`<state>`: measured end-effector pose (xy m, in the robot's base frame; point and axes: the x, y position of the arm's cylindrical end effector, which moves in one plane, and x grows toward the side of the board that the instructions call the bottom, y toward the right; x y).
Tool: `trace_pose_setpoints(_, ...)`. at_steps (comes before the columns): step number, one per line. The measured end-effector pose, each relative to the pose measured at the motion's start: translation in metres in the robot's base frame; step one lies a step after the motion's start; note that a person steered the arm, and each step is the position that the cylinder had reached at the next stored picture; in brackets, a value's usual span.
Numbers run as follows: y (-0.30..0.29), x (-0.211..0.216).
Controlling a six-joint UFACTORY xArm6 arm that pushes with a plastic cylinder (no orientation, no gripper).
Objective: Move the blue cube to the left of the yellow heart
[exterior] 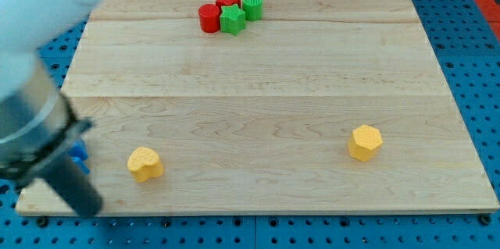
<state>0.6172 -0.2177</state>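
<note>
The blue cube point(79, 154) shows only as a small blue patch near the board's left edge, mostly hidden behind my rod. The yellow heart point(145, 163) lies at the board's lower left, just right of the cube. My arm is a large blurred shape filling the view's left. The dark rod slants down to my tip point(88, 207) at the board's lower left corner. The tip is just below the blue cube and left of the yellow heart.
A yellow hexagon point(365, 142) lies at the lower right. At the top centre a cluster sits close together: a red cylinder point(208, 18), a red star point(227, 0), a green star point(232, 19) and a green cylinder point(252, 5). The wooden board point(273, 93) ends just left of the cube.
</note>
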Motion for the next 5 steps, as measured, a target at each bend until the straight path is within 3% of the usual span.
trace_pose_setpoints(2, -0.084, -0.045)
trace_pose_setpoints(3, -0.064, -0.064)
trace_pose_setpoints(4, 0.001, -0.063)
trace_pose_setpoints(5, -0.083, -0.063)
